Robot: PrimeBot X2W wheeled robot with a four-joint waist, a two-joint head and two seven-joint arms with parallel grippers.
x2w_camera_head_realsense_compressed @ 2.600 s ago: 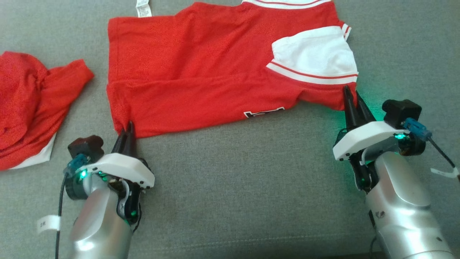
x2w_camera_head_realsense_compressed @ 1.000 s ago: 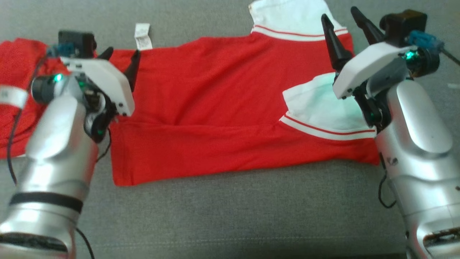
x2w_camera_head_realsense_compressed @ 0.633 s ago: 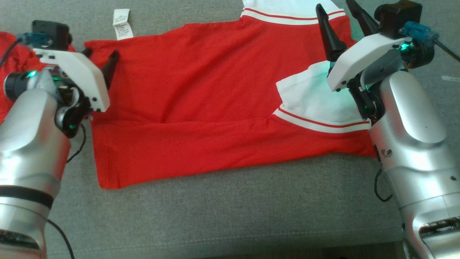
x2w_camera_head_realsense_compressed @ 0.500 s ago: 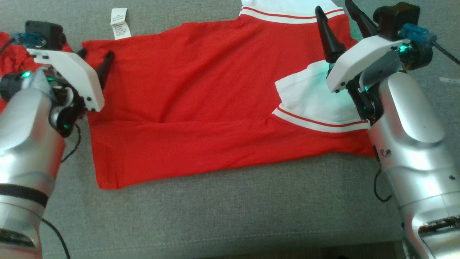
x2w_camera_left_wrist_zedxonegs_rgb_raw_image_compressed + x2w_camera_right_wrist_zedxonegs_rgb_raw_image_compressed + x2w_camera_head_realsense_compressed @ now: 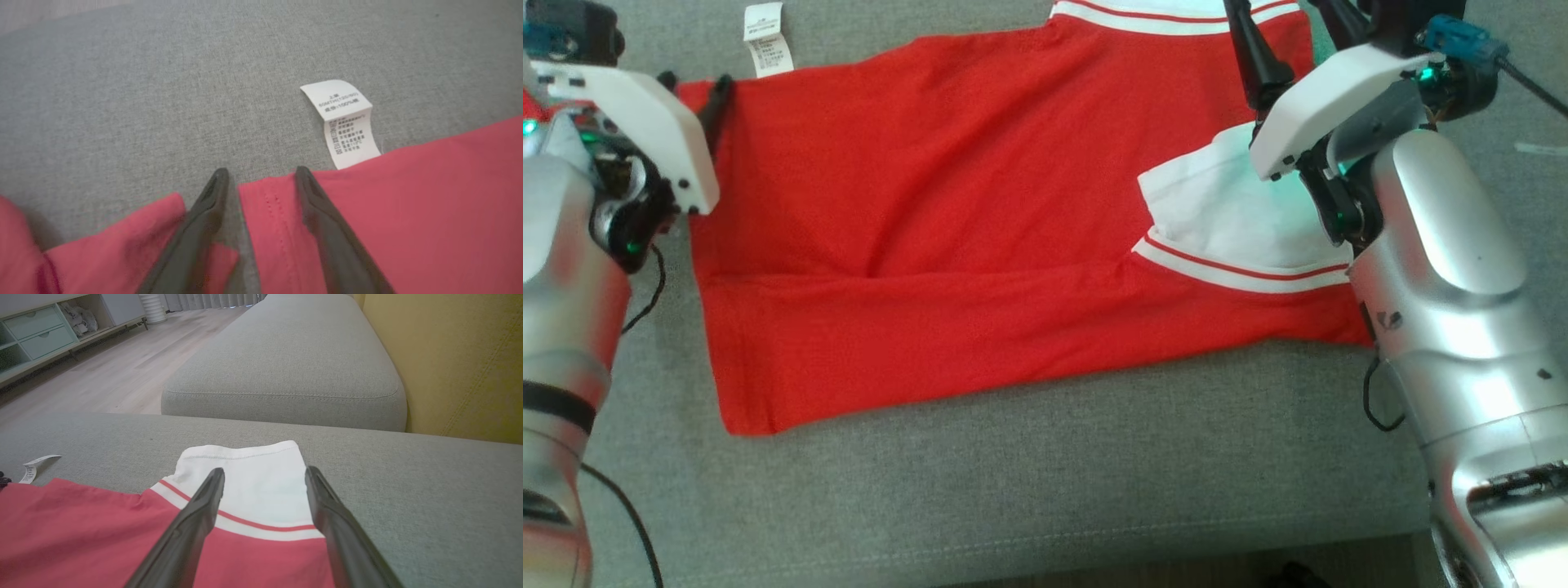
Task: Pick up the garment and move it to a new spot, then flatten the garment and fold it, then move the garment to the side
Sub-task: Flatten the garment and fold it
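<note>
Left gripper (image 5: 260, 171) spread wide, straddling far-left corner of garment (image 5: 947, 245), clamping nothing | right gripper (image 5: 264, 471) spread wide over white sleeve (image 5: 261, 490), empty, contact unclear | garment flat on grey cushion (image 5: 1054, 490)

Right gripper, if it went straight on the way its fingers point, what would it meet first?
Most likely the white sleeve of the red garment: the open right gripper frames it with its tips. Its height above the cloth is unclear; past the sleeve lies the grey sofa cushion.
</note>
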